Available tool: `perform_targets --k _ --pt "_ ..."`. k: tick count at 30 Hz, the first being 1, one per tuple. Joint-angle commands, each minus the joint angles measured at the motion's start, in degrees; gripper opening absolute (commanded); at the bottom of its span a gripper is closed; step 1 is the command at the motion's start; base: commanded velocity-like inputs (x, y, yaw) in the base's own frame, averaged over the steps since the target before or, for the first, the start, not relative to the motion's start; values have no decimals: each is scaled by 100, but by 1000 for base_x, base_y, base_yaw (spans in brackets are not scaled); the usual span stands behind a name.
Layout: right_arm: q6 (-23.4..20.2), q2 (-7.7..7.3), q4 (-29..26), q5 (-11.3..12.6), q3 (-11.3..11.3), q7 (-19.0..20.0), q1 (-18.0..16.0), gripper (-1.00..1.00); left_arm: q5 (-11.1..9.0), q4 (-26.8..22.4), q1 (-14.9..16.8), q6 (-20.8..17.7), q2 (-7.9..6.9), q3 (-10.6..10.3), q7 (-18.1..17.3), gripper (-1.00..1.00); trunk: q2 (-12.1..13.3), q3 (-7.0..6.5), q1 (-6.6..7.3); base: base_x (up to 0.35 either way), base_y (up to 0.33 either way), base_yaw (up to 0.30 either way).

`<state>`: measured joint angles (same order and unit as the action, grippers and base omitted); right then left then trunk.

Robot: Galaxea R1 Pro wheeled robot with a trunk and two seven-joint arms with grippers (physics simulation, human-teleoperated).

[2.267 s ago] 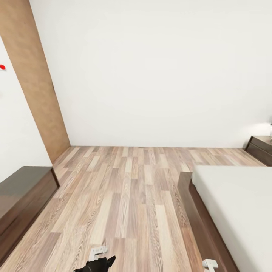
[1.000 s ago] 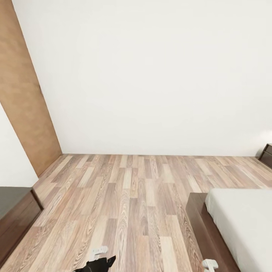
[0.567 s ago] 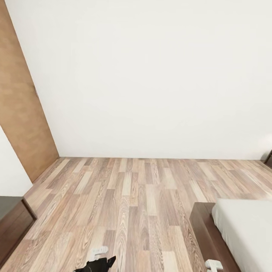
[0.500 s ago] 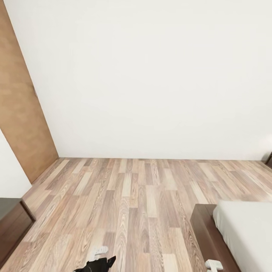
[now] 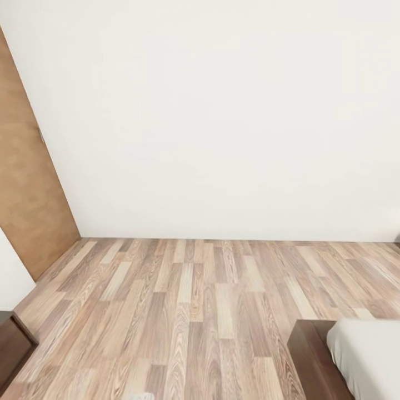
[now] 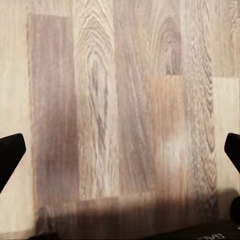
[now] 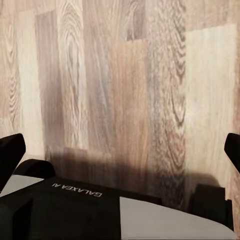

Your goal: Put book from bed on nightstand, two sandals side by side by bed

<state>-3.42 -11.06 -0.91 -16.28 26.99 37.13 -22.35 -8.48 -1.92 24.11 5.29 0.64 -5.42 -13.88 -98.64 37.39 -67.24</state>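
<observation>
Left gripper [image 6: 120, 150], seen in the left wrist view, is released: two dark fingertips [image 6: 10, 152] sit wide apart at the picture's sides, nothing between them, bare wood-plank floor [image 6: 120, 100] beyond. A shadow band falls on the planks near the gripper body.

Head view, left to right: a brown wooden door panel [image 5: 28, 205] runs along the left wall; below it, at the lower left corner, a corner of a dark wooden cabinet [image 5: 14, 347]. A plain white wall [image 5: 222, 111] spans the back. The floor [image 5: 194, 311], light and mid-brown planks, spreads across the middle. At the lower right, a corner of the bed [image 5: 369, 355]: off-white mattress on a dark brown frame [image 5: 311, 358], frame edge meeting the floor planks. Mattress part in view is bare.

Right gripper [image 7: 120, 147], seen in the right wrist view, is also released: dark fingertips [image 7: 10, 150] far apart, holding nothing, planks of the floor [image 7: 125, 75] beyond. Under it sits a black and grey robot body part [image 7: 100, 210] with "GALAXEA AI" lettering, casting shadow on the floor.
</observation>
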Motion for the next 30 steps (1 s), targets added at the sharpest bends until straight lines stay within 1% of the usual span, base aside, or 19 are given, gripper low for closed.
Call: perform_targets --k 1,3,6,18,30 --pt "-36 -1 15 -41 52 23 -1 100 -65 34 0 103 -8 -48 -9 100 -2 5 -3 294 0 0" --pt "-36 2 42 -46 52 23 1 100 -76 60 -23 248 -15 -43 -4 100 -2 5 -3 280 0 0" --pt "-36 6 66 -50 52 23 0 100 -78 73 -40 325 -14 -45 -1 100 -2 5 -3 262 0 0" --pt "-36 -8 74 -27 52 28 2 100 -66 84 -68 337 -3 -48 -7 100 -2 5 -3 226 0 0" --pt "-45 -5 65 -16 52 48 2 100 -57 79 -89 337 7 -63 -1 100 -2 5 -3 318 0 0"
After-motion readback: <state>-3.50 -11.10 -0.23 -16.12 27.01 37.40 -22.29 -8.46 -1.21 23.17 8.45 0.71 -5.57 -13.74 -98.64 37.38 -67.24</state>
